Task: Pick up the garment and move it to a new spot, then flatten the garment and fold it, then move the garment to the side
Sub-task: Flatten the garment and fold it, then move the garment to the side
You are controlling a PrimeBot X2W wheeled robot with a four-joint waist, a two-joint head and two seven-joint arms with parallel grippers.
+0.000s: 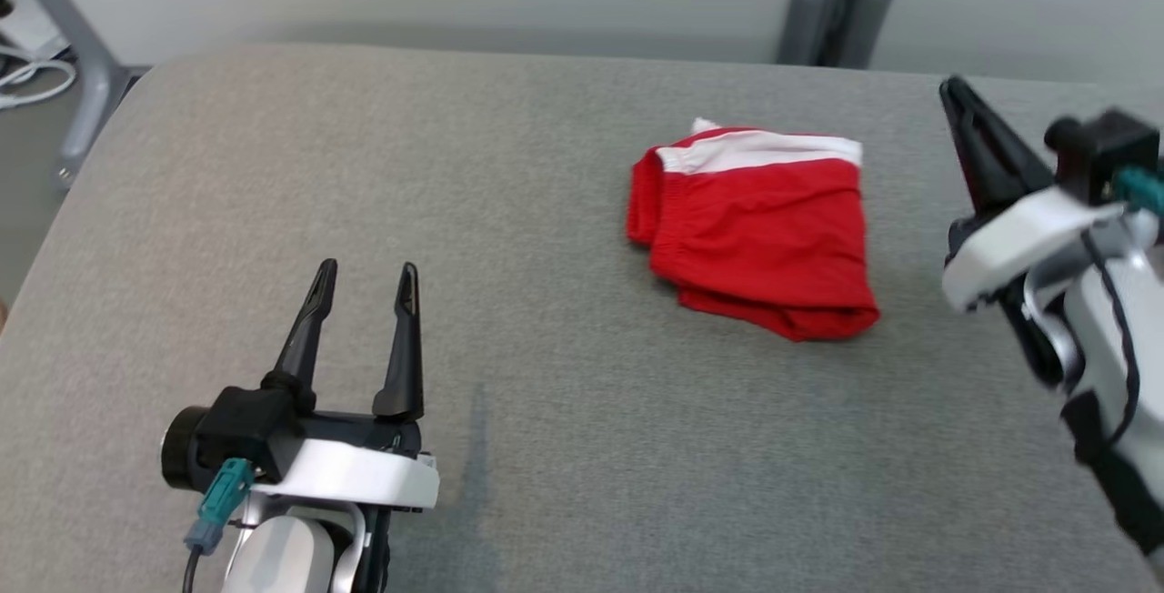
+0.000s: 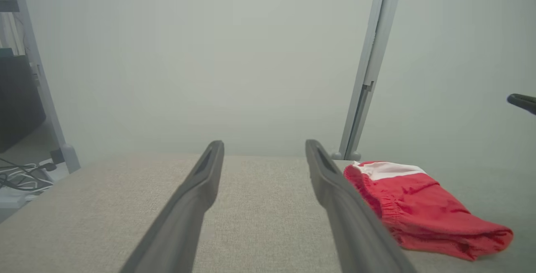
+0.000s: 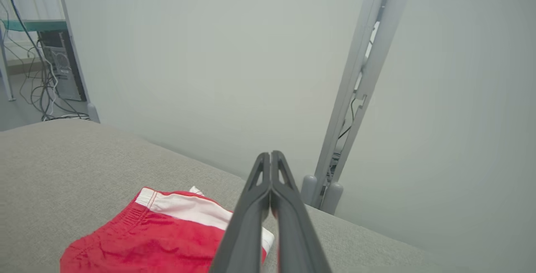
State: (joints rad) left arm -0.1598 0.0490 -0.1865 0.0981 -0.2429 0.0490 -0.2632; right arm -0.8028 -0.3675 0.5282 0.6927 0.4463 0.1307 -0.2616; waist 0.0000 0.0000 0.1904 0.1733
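Note:
The garment (image 1: 759, 226) is a pair of red shorts with a white band, lying folded on the grey table (image 1: 455, 211), right of centre. It also appears in the left wrist view (image 2: 423, 210) and the right wrist view (image 3: 159, 235). My left gripper (image 1: 366, 275) rests open at the lower left, far from the garment, with nothing between its fingers (image 2: 197, 197). My right gripper (image 1: 950, 88) is raised at the right edge, just right of the garment, shut and holding nothing; its fingertips (image 3: 271, 158) are pressed together.
Grey frame posts (image 1: 837, 2) stand behind the table's far edge. A metal leg and cables (image 1: 36, 75) lie off the far left corner. The table's left and front areas are bare cloth.

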